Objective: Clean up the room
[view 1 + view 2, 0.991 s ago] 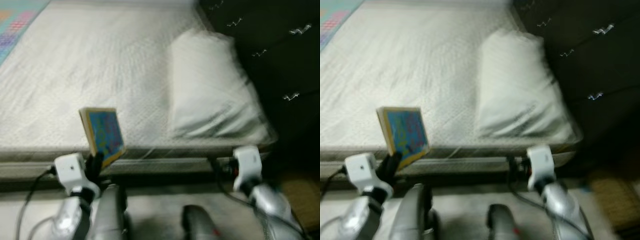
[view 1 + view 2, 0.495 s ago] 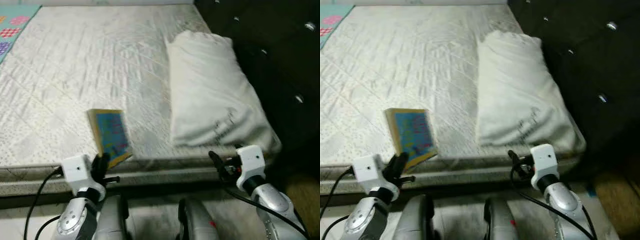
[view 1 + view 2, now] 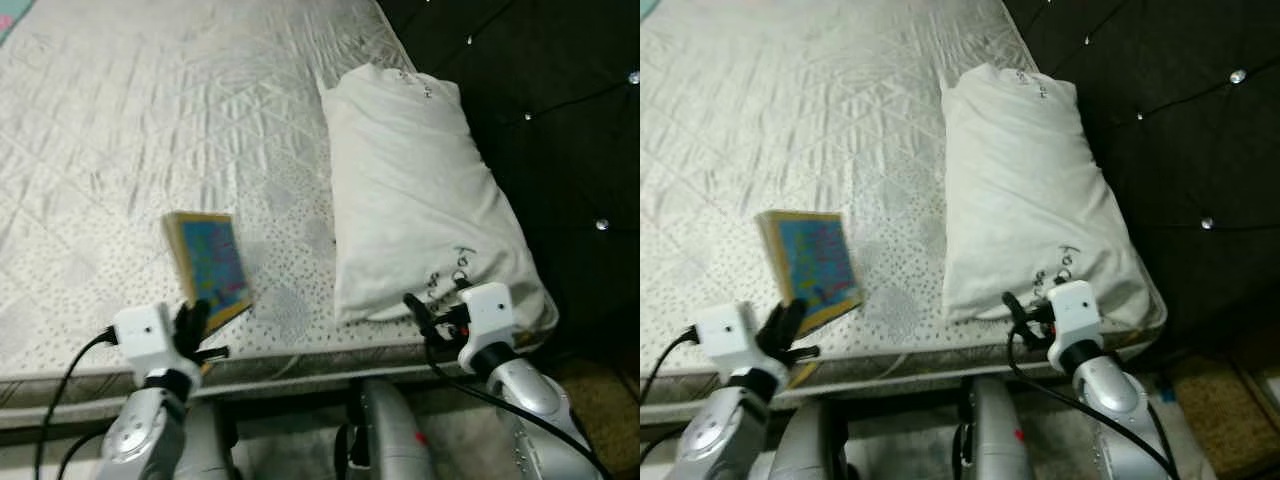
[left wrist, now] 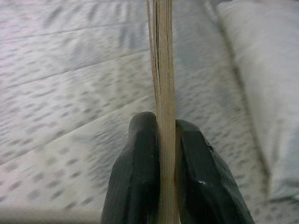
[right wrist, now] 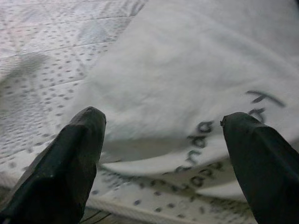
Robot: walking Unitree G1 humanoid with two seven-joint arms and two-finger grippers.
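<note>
Left gripper (image 4: 163, 154) pinches book (image 3: 208, 265) upright over mattress (image 3: 150, 130).

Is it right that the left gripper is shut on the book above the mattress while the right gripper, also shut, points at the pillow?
Not quite. The right gripper is open: the right wrist view shows its fingers spread wide before the pillow. The rest holds: the left gripper is shut on the book above the mattress.

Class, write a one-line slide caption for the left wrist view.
Left gripper shut on a thin book held edge-on above the quilted mattress, a white pillow beside it.
</note>
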